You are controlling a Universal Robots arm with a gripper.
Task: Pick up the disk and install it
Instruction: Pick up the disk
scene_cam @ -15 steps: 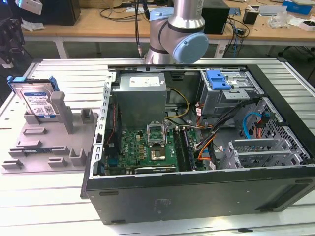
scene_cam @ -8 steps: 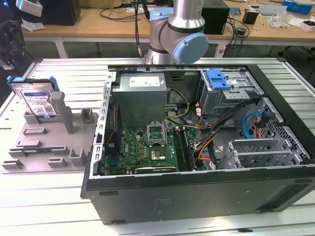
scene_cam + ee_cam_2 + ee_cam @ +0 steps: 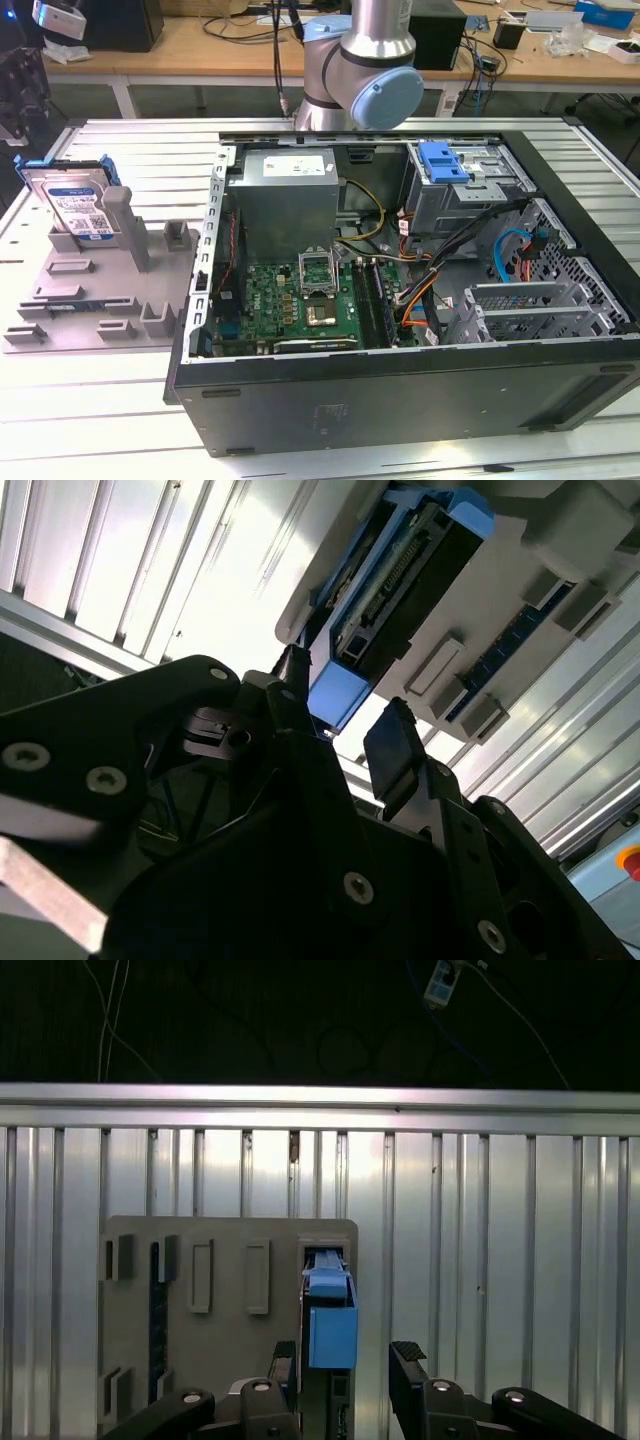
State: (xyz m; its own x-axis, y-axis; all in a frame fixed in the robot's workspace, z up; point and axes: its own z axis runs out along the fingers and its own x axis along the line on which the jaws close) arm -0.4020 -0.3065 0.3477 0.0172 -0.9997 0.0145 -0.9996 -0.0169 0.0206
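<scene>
Centrally in the exterior view, an open desktop computer case (image 3: 400, 390) lies on its side on a slatted aluminium table (image 3: 110, 420). The robot arm's (image 3: 360, 70) grey and pale blue joint rises behind the case, cut off by the picture's edge.

The case holds a grey power supply (image 3: 285, 195), a green motherboard (image 3: 300, 300) with an empty processor socket (image 3: 320, 290), and bundled cables (image 3: 440, 260). A lone blue plastic bracket (image 3: 445, 160) sits atop the metal drive cage (image 3: 450, 195) at the far side.

The disk (image 3: 78, 200) stands on edge, leaning back, in a grey slotted fixture (image 3: 100, 290) on the table at the exterior view's left, well apart from the case. Its white-and-blue label faces the camera, and its lower edge is hidden behind the fixture's grey posts.

In both wrist views the gripper (image 3: 347, 1360) (image 3: 343, 705) has its two black fingers spread apart, holding nothing. The disk (image 3: 330, 1320) (image 3: 400, 590) shows edge-on between them, blue carrier end nearest, seated in the fixture (image 3: 225, 1350) (image 3: 520, 610). Whether the fingertips touch it cannot be made out. The gripper's dark body hides much of the table (image 3: 500, 1260) in the second wrist view.
</scene>
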